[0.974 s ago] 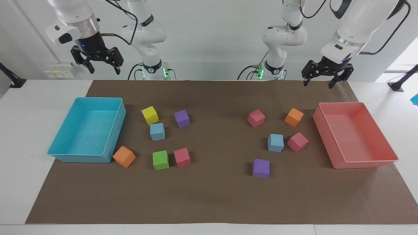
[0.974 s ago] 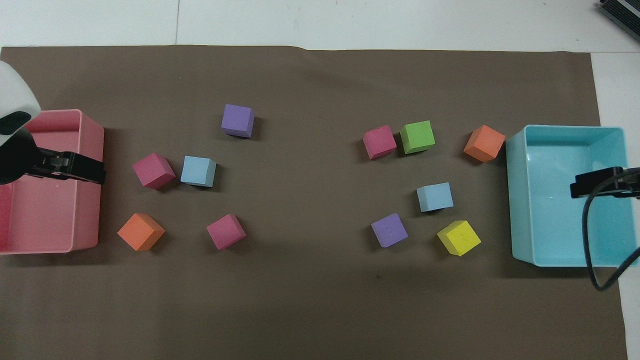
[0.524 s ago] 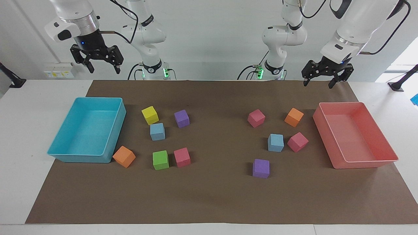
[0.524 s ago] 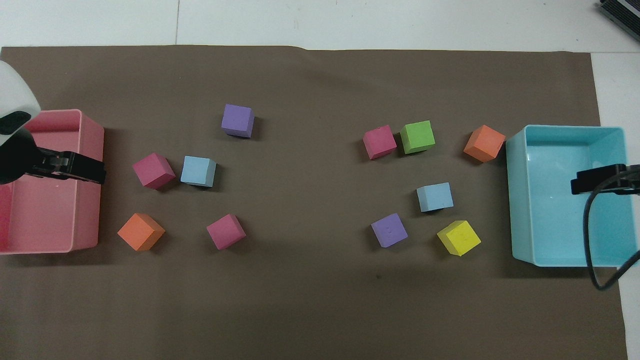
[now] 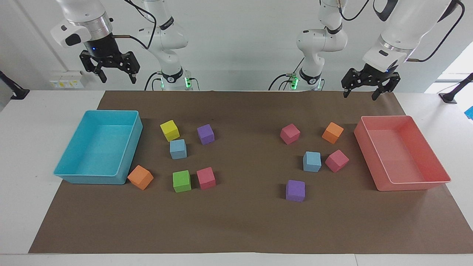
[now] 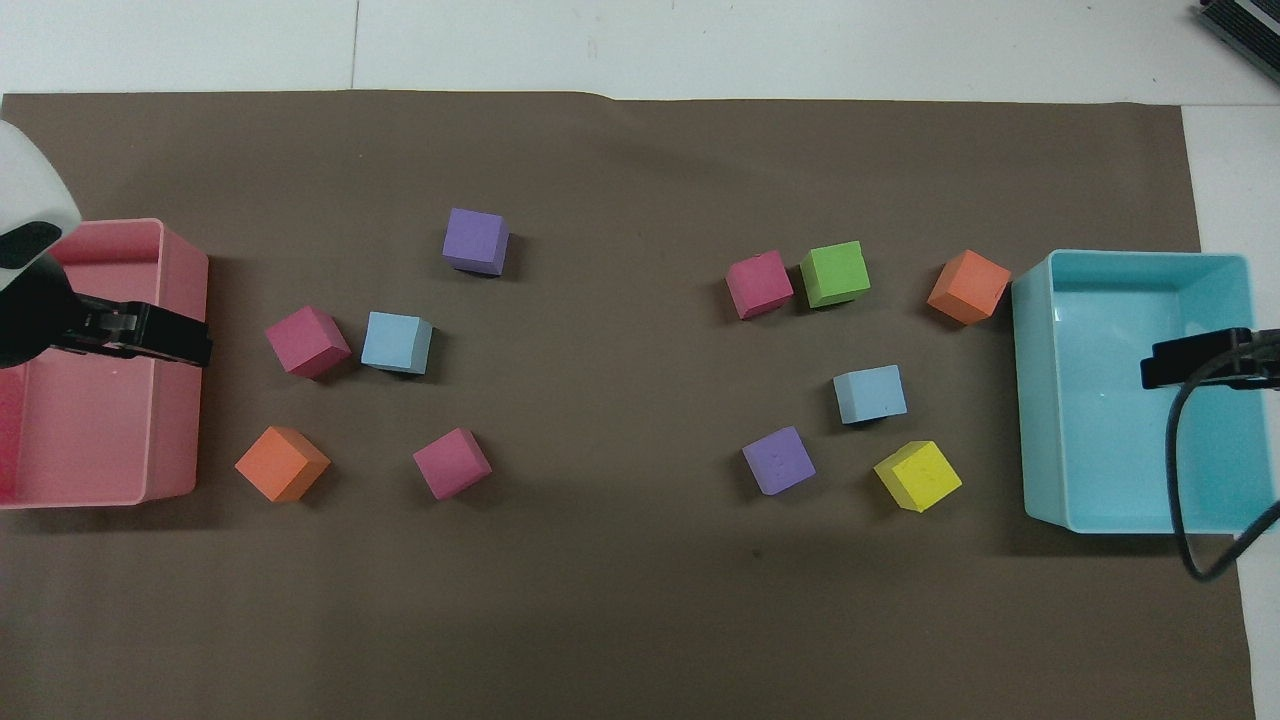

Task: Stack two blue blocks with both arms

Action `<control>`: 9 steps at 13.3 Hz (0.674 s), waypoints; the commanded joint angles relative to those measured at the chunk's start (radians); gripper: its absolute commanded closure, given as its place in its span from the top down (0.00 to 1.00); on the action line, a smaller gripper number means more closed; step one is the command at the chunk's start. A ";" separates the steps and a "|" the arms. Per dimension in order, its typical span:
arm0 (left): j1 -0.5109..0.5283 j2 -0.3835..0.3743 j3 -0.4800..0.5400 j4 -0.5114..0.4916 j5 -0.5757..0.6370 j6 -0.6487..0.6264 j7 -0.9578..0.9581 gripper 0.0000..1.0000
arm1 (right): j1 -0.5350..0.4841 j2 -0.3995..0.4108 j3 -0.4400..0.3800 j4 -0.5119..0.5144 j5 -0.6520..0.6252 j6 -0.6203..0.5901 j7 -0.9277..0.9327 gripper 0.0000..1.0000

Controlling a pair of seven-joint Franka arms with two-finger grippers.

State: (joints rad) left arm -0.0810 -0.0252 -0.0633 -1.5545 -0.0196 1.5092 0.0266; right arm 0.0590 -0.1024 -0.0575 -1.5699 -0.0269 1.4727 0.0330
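Two light blue blocks lie apart on the brown mat. One blue block (image 5: 178, 149) (image 6: 870, 393) sits between a yellow and a green cube, toward the right arm's end. The other blue block (image 5: 312, 161) (image 6: 396, 342) sits just beside a pink cube toward the left arm's end. My right gripper (image 5: 118, 80) (image 6: 1190, 362) hangs high over the turquoise tray, open and empty. My left gripper (image 5: 359, 96) (image 6: 160, 340) hangs high over the pink tray, open and empty too. Neither gripper touches a block.
A turquoise tray (image 5: 74, 177) (image 6: 1035, 400) and a pink tray (image 5: 410, 184) (image 6: 180, 300) stand empty at the mat's two ends. Yellow (image 5: 170, 130), green (image 5: 181, 181), orange (image 5: 140, 177), purple (image 5: 295, 190) and pink (image 5: 289, 133) cubes are scattered around the blue ones.
My right gripper has shifted very slightly over the turquoise tray. The left gripper and all the cubes have stayed where they were.
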 commanded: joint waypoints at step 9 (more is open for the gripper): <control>0.015 -0.019 -0.010 -0.025 -0.010 0.029 0.007 1.00 | -0.004 -0.016 0.002 -0.015 0.016 0.009 0.002 1.00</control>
State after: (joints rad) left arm -0.0810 -0.0252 -0.0648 -1.5545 -0.0196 1.5164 0.0276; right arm 0.0590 -0.1025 -0.0575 -1.5699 -0.0268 1.4727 0.0330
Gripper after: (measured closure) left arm 0.000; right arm 0.000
